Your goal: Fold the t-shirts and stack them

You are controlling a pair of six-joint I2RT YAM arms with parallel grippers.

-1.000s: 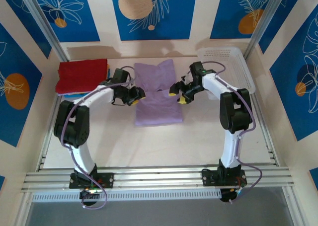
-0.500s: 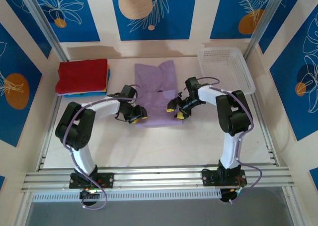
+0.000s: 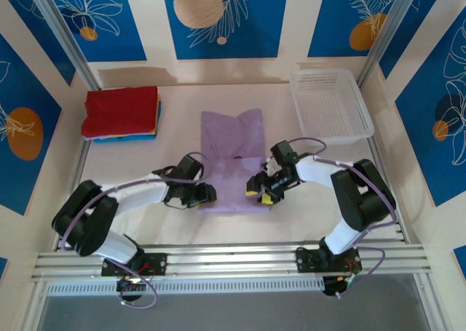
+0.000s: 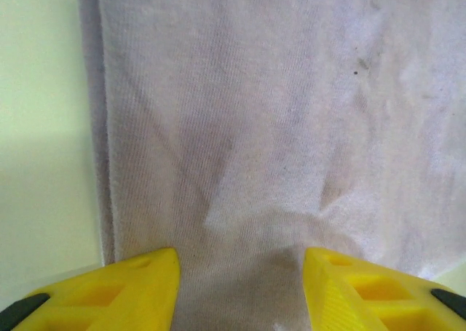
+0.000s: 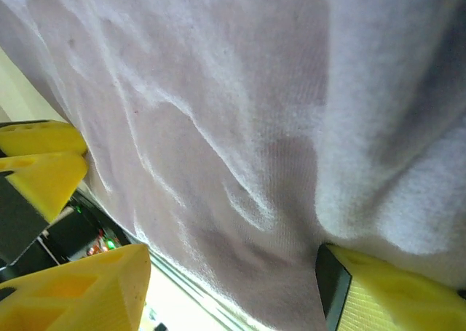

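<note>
The t-shirts are lying in two places as I am watching from here. At the far left of the surface (image 3: pixel 124 156), the folded t-shirts (image 3: pixel 121 111) are sitting in a neat stack, the red one on top with blue, yellow and orange edges peeking out beneath it.

Moving right, the left hand (image 3: pixel 204 195) is resting low at the near left corner of the lavender t-shirt (image 3: pixel 231 145). In the left wrist view its yellow fingers (image 4: pixel 138 287) are standing apart, unclenched, with the cloth (image 4: pixel 277 127) running flat between them and puckering a little in the gap.

The lavender t-shirt itself is lying in the middle of the surface as a long strip, its near hem close to the arms.

The right hand (image 3: pixel 259 195) is sitting at the shirt's near right edge, opposite the left one. In the right wrist view its fingers (image 5: pixel 87 287) are also spread wide, not pinching, and wrinkled lavender cloth (image 5: pixel 240 113) is spanning the space between them.

At the far right, the white perforated basket (image 3: pixel 329 75) is standing well apart from the shirt.
</note>
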